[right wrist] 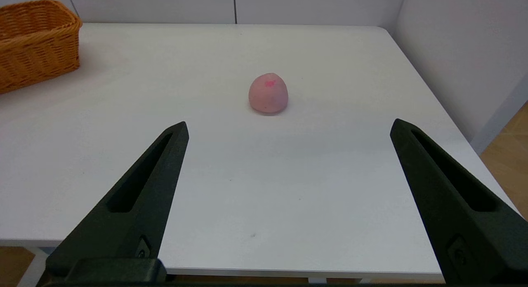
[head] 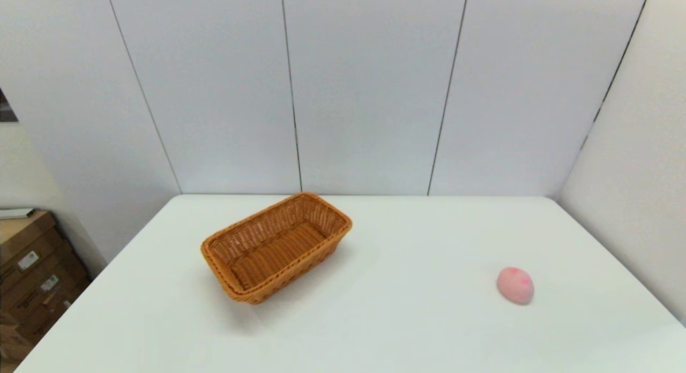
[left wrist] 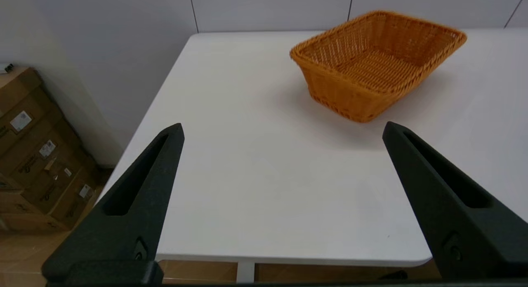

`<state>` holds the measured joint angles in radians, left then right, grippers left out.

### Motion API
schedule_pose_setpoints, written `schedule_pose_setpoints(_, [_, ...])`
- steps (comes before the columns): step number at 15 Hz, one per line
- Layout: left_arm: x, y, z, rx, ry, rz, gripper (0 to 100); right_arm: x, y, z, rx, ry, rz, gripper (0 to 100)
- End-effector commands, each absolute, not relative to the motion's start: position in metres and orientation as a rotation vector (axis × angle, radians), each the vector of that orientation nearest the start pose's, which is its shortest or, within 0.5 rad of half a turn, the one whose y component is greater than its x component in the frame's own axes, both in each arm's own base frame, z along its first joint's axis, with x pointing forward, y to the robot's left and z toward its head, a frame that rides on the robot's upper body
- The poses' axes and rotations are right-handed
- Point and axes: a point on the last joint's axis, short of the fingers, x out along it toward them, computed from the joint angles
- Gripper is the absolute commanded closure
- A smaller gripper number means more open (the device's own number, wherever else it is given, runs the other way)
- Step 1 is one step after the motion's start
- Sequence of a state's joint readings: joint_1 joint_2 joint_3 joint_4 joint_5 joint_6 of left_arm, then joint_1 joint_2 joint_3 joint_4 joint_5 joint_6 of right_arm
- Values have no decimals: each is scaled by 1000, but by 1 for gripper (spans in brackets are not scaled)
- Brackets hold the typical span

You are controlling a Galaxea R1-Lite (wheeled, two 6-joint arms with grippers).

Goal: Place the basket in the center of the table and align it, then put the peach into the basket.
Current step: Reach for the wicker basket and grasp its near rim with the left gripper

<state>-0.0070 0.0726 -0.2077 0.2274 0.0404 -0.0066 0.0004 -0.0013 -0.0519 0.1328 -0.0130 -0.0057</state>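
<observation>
Basket [head: 276, 247], an orange-brown rectangular wicker one with a braided rim, sits skewed on the large white table [head: 386, 319], left of centre and empty. Well apart to its right lies the small pale pink peach [head: 515, 285]. Left gripper [left wrist: 282, 128] and right gripper [right wrist: 288, 126] hover off the near edge, fingers spread wide, holding nothing. Pushing one corner could spin the basket further askew; a careless nudge might roll the peach away.

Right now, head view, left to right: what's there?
Cardboard boxes on the floor → basket, sitting askew on the table → peach. Neither gripper shows in this view; both hang open off the table's near edge.
</observation>
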Motion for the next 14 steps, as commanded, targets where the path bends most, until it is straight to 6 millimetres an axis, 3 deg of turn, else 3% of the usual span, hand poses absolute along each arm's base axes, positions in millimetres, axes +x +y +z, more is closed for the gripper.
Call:
schedule_pose_setpoints(1, [44, 4, 228, -211, 245, 128, 0, -27, 0, 76, -13, 81, -7, 0])
schedule_pose_setpoints(3, [91, 7, 249, -291, 335, 147, 0, -27, 0, 76, -13, 81, -7, 0])
schedule_pose_setpoints(5, [132, 3, 250, -331, 456, 146, 0, -27, 0, 76, -13, 83, -7, 0])
schedule_pose_setpoints(6, [161, -5, 245, -374, 537, 168, 0, -28, 0, 76, -13, 86, -7, 0])
schedule_pose_setpoints(9, [225, -41, 214, -437, 700, 253, 0, -28, 0, 76, -16, 86, -7, 0])
schedule_pose_setpoints(12, [266, -78, 167, -488, 893, 340, 0, -28, 0, 76, -16, 88, -9, 0])
schedule_pose_setpoints(14, [286, -85, 148, -523, 965, 410, 0, -28, 0, 76, -16, 88, -9, 0])
